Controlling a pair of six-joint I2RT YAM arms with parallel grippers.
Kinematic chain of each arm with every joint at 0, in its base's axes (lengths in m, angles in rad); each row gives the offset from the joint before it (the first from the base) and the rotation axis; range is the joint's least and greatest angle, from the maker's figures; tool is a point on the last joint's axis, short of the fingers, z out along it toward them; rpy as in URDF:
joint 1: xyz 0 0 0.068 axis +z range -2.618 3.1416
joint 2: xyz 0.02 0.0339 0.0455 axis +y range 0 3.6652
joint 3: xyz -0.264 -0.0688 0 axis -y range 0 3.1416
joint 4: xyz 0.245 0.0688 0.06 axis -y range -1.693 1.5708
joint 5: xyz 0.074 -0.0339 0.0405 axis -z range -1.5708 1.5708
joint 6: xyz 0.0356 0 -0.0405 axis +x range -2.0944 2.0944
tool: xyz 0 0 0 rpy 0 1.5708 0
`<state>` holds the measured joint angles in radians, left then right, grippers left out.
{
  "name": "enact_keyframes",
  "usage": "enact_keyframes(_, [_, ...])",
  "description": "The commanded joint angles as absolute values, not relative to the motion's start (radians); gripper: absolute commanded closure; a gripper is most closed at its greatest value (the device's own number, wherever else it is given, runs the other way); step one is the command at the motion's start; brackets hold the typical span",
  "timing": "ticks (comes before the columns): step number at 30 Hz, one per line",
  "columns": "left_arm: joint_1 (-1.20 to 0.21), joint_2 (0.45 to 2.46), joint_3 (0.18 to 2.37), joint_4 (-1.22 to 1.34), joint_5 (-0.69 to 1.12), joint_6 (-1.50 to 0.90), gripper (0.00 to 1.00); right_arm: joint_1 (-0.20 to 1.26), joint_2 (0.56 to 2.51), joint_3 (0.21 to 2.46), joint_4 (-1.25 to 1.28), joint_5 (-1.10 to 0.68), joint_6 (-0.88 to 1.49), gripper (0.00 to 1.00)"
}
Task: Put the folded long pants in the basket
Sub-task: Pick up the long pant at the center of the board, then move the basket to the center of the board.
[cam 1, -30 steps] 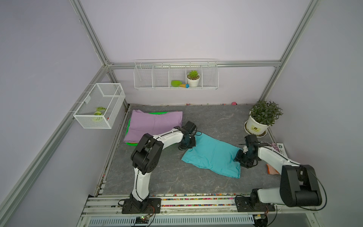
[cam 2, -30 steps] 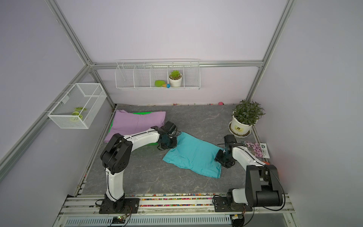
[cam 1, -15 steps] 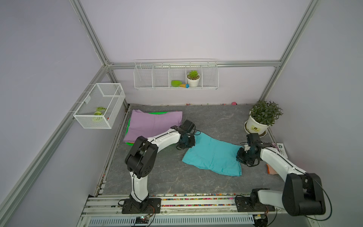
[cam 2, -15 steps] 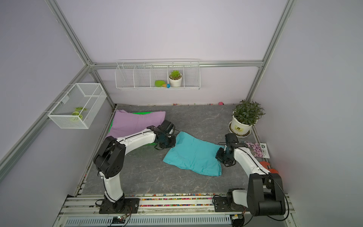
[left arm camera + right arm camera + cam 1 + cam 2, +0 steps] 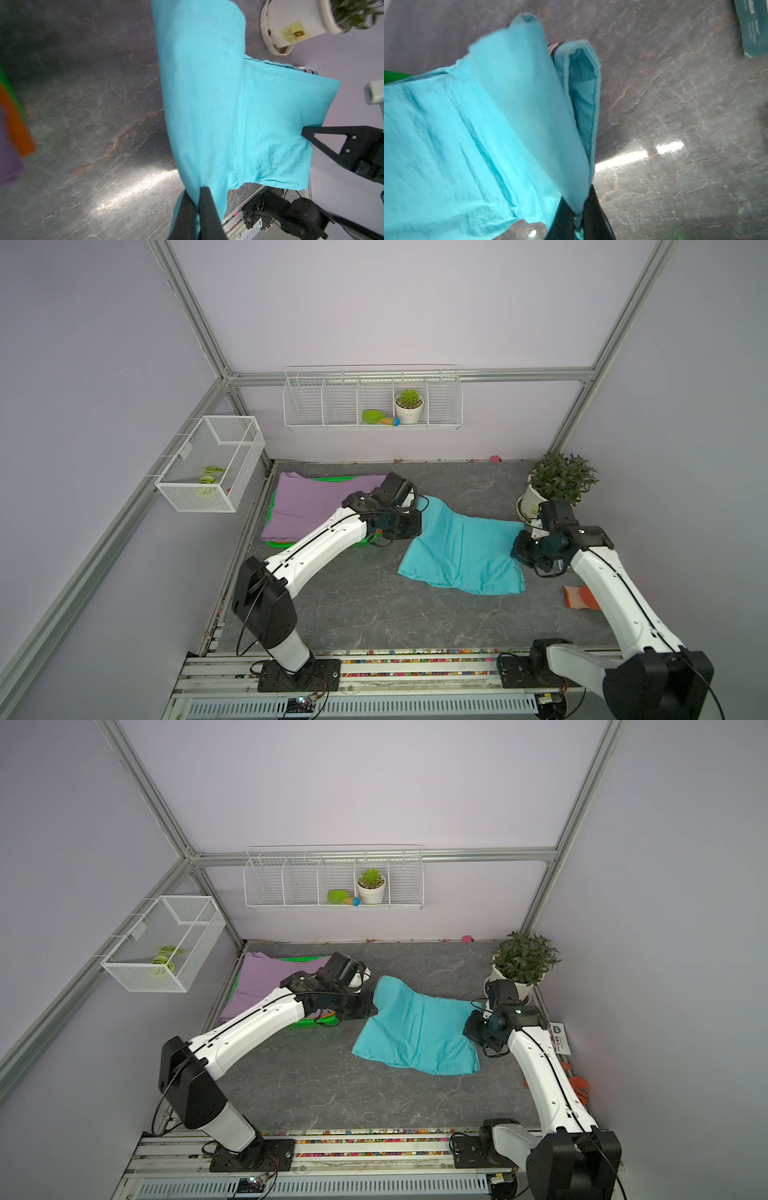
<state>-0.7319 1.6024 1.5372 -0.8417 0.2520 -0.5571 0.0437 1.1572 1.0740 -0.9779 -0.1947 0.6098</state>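
The teal folded long pants are held up above mid-table, both short ends raised well off the surface. My left gripper is shut on the end nearest the basket. At the opposite end, my right gripper is shut on the layered edge. The green basket sits at the back left. Lilac folded pants cover it. An orange bundle shows beneath the lilac one in the left wrist view.
A potted plant stands just behind my right arm. A white wire basket hangs on the left wall and a wire shelf on the back wall. An orange-red item and a card lie at the right edge.
My right gripper has closed on the teal pants' right end. Both arms have lifted clearly and the cloth's ends have risen well off the table.
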Motion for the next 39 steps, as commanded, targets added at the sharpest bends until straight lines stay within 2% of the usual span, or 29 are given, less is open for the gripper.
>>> enact_keyframes(1, [-0.627, 1.513, 1.602, -0.964, 0.190, -0.499, 1.00, 0.118, 1.177, 1.198, -0.980, -0.259, 0.652, 1.00])
enact_keyframes(10, [-0.175, 1.451, 1.704, -1.146, 0.088, -0.424, 1.00, 0.445, 1.508, 1.562, -0.858, -0.251, 0.803, 1.00])
enact_keyframes(15, [-0.010, 1.469, 1.727, -1.129, 0.046, -0.387, 1.00, 0.557, 1.751, 1.822, -0.821, -0.262, 0.831, 1.00])
enact_keyframes(24, [0.091, 1.559, 1.787, -1.130, -0.165, -0.342, 1.00, 0.648, 2.110, 2.141, -0.647, -0.395, 0.902, 1.00])
enact_keyframes(30, [0.134, 1.649, 1.861, -1.115, -0.185, -0.346, 1.00, 0.684, 2.303, 2.319, -0.586, -0.433, 0.944, 1.00])
enact_keyframes(34, [0.147, 1.703, 1.834, -1.084, -0.141, -0.324, 1.00, 0.683, 2.423, 2.455, -0.648, -0.431, 0.961, 1.00])
enact_keyframes(39, [0.150, 1.763, 1.795, -1.085, -0.130, -0.316, 1.00, 0.673, 2.493, 2.472, -0.707, -0.427, 0.945, 1.00])
